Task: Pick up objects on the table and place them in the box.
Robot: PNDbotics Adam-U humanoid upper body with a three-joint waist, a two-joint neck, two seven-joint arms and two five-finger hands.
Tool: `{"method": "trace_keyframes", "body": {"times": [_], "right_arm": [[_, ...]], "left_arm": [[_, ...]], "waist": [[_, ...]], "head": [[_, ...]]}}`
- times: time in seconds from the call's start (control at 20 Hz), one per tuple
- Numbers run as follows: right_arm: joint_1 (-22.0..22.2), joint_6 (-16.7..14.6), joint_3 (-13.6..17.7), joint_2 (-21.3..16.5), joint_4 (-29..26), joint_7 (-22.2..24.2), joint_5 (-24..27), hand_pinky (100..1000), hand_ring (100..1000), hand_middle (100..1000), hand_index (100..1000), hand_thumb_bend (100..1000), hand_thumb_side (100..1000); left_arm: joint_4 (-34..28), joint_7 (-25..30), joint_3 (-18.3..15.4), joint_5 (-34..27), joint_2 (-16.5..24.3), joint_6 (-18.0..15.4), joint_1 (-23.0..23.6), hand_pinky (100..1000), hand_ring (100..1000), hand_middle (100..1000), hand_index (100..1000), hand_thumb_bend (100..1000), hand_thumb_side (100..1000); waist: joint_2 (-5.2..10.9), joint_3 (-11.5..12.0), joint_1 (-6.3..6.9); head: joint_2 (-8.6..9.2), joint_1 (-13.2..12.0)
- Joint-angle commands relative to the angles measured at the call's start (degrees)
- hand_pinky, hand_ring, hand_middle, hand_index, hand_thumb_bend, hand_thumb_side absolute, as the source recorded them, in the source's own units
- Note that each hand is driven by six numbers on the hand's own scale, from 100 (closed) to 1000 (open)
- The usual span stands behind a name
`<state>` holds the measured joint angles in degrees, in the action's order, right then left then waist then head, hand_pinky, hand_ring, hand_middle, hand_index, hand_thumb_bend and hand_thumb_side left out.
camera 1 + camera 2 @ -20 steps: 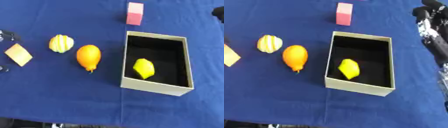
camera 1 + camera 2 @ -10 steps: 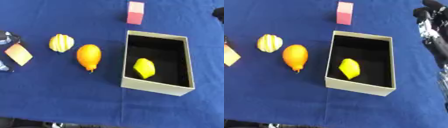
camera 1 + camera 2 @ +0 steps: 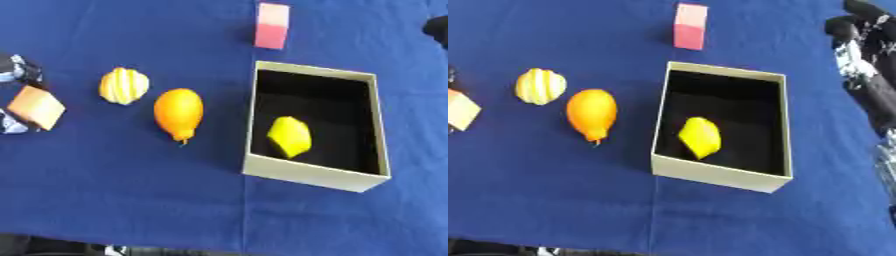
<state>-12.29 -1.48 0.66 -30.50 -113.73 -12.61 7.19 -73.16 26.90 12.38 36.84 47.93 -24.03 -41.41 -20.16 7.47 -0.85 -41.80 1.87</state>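
Box (image 3: 315,172): open-topped, tan walls, dark inside, sat right of the surface's centre. One yellow lemon-shaped piece (image 3: 289,136) is already inside, toward the near wall.

Left to move:
- Orange wedge/block (image 3: 37,106) at the surface's left edge. The left hand (image 3: 17,75) is seen around it, dark fingers above and below; the block appears to be held between them, though contact is not fully clear.
- Striped yellow-white toy croissant (image 3: 123,85), left of centre.
- Orange fruit (image 3: 178,112) with a pointed tip, just beside the croissant, between it and the box.
- Pink block (image 3: 272,25) near the far edge, beyond the box's far wall.

Right hand (image 3: 866,35) is seen at the far right edge. Its fingers are open.

Handling, as judged:
- Fruits look like hollow plastic props, so probably light, stiff and smooth. Slip and roll are likely; they should be taken across the widest middle, not at the pointed tip.
- Both blocks have flat faces. Opposite flat sides are the best hold. They are likely light and rigid, not fragile.
- The box looks like thin card and could be shoved if a wall is bumped; pieces are better lowered in from above.

No brand, label or writing can be read on anything.
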Motion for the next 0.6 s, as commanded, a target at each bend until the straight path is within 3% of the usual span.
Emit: {"method": "trace_keyframes", "body": {"times": [0.05,0.35,0.6], "right_arm": [[-0.3,0.0,0.5,-1.0,-0.9,-0.1,0.3,940,813,708,871,100,543],[-0.5,-0.4,0.5,-1.8,-0.9,-0.1,0.5,939,813,708,871,100,539],[-0.6,-0.3,0.4,-2.0,-0.9,0.1,0.6,939,813,707,871,100,538]], "left_arm": [[-4.6,-1.2,-1.1,-1.3,2.2,0.8,-2.0,644,580,499,591,427,100],[-12.3,1.4,1.4,-3.4,-1.4,1.1,-8.9,644,574,498,592,410,100],[-14.3,5.5,4.0,-4.6,-8.5,2.3,-16.0,647,576,502,602,398,100]], "waist": [[1.42,0.2,0.21],[1.98,0.7,0.19],[2.45,1.1,0.11]], "head": [[-0.37,0.1],[-0.76,0.3],[-1.09,0.6]]}}
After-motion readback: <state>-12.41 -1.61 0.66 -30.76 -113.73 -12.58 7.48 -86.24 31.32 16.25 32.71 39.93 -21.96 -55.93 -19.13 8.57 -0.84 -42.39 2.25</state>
